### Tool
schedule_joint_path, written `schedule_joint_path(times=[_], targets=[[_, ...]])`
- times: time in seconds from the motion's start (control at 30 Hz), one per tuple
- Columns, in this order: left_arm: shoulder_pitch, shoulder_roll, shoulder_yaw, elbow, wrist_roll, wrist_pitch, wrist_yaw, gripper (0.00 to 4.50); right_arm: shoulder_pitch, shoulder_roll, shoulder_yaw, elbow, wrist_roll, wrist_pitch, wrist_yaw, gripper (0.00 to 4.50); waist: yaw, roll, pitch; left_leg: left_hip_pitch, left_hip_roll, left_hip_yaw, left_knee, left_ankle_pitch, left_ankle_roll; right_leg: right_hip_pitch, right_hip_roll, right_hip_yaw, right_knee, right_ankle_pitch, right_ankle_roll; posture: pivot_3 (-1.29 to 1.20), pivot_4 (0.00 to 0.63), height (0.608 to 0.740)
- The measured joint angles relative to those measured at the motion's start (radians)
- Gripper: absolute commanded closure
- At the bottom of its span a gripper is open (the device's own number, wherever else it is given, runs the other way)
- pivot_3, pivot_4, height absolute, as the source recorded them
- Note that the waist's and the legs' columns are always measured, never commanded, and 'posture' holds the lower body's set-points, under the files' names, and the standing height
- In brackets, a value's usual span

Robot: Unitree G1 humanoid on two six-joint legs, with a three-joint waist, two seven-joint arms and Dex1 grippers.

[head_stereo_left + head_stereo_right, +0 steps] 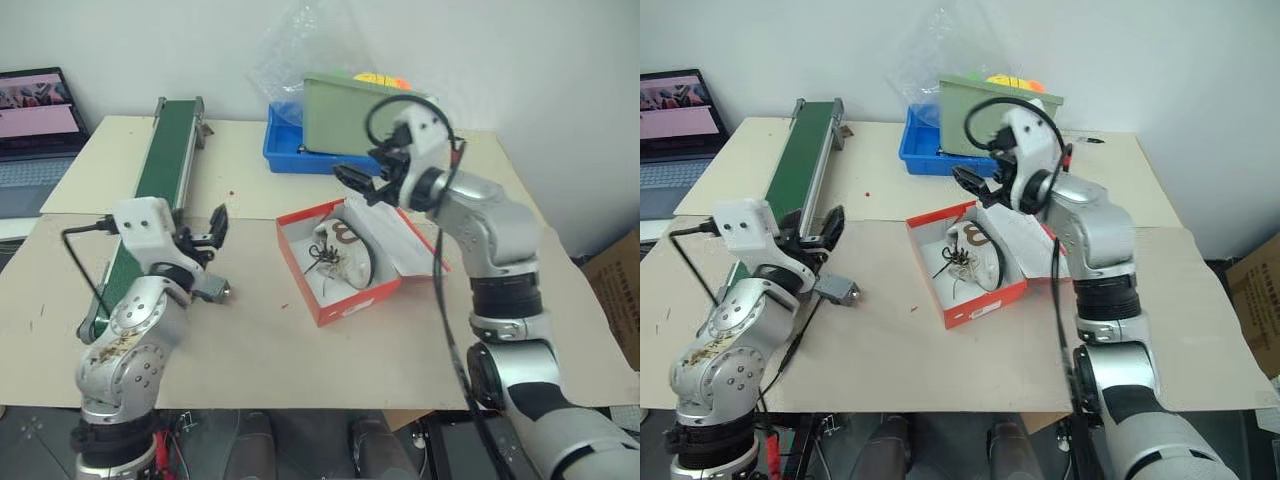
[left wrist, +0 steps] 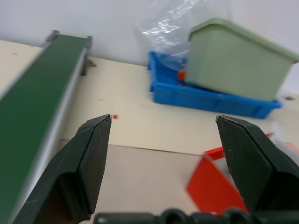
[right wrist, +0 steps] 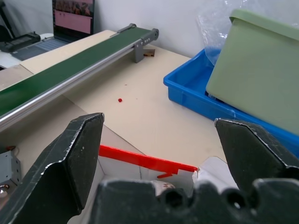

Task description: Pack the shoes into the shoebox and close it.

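One shoe (image 1: 338, 253) already sits inside the shoebox (image 1: 345, 300), which rests in the middle of the table (image 1: 300, 350) with its lid not yet shut. Packing looks done, so closing is the step in hand. The right gripper (image 1: 352, 180) hangs just above the far side of the shoebox, fingers spread wide and holding nothing. The left gripper (image 1: 216, 226) is off to the left, well apart from the shoebox, also spread and empty. Next, a gripper likely needs to reach the lid and fold it over.
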Motion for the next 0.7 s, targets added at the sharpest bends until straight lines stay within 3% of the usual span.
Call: schedule_joint_path(times=[0.23,0.7], targets=[[0.042,0.024,0.092,0.000,0.092,0.002,-0.001,0.66,0.049,-0.042,0.030,0.068,-0.010,-0.200,0.147,0.04,0.001,0.000,0.000,0.000,0.000,0.000,0.000,0.000,0.000,0.000,0.000,0.000,0.000,0.000,0.000,0.00,0.150,0.740],[0.167,0.071,0.264,-0.001,0.165,-0.008,-0.123,0.66,0.110,-0.051,0.057,0.150,-0.001,-0.339,0.319,0.04,0.004,0.000,0.000,0.000,0.000,0.000,0.000,0.000,-0.001,0.000,0.000,0.000,0.000,0.000,0.000,0.00,0.150,0.740]])
